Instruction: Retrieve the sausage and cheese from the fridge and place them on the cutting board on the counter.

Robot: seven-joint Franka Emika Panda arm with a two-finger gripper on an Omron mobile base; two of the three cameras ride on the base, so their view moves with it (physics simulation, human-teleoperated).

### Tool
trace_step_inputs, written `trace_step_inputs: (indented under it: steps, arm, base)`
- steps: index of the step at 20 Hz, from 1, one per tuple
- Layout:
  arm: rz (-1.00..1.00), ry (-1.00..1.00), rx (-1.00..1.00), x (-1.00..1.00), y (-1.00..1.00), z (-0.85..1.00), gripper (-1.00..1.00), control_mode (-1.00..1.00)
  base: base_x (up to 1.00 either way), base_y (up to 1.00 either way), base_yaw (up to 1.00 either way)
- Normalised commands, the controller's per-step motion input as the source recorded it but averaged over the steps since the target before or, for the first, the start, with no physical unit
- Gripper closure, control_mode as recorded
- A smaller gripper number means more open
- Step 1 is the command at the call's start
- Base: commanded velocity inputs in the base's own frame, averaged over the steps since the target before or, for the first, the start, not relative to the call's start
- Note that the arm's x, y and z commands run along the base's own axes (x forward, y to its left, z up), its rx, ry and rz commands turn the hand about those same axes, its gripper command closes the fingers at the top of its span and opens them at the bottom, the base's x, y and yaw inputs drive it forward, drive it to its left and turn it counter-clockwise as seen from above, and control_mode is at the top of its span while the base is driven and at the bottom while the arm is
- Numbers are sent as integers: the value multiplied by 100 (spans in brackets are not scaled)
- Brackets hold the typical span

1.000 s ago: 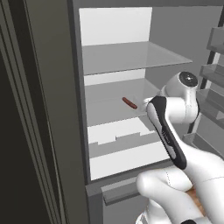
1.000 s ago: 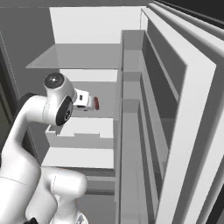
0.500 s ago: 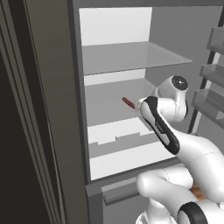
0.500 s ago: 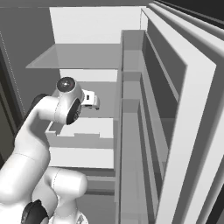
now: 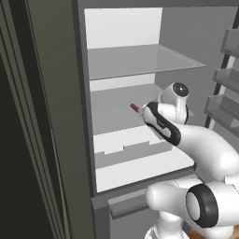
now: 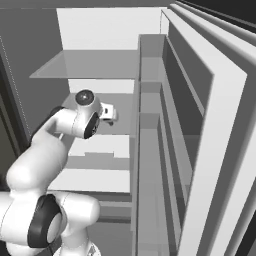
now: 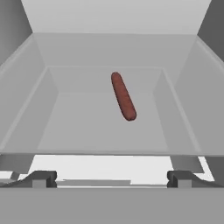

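Now your arm has swung further into the fridge [image 5: 126, 70]; the gripper [image 7: 111, 177], jaws wide and empty, faces the sausage [image 7: 123, 96] lying on the far shelf.

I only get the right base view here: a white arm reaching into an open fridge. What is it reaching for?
Observer: A sausage, lying alone on a glass shelf; the hand view shows it ahead of the gripper.
Operator: Has it grabbed it?
Observer: No. The fingertips stand wide apart, short of the sausage.
Operator: Which shelf?
Observer: In the left base view, the middle one, under the upper glass shelf.
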Motion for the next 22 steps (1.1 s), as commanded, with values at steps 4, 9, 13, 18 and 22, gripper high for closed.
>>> trace_step_inputs:
  steps: [4, 9, 13, 18, 22]
  arm:
    - [0, 2, 0, 55, 0, -4, -100, -100]
    - [0, 0, 0, 54, 0, -23, -100, -100]
    - [0, 0, 0, 48, 0, -31, -100, -100]
    - [0, 3, 0, 45, 0, -4, -100, -100]
    - [0, 6, 0, 50, 0, -7, -100, -100]
  base:
    - [0, 0, 0]
    - [0, 0, 0]
    - [0, 0, 0]
    - [0, 0, 0]
    - [0, 0, 0]
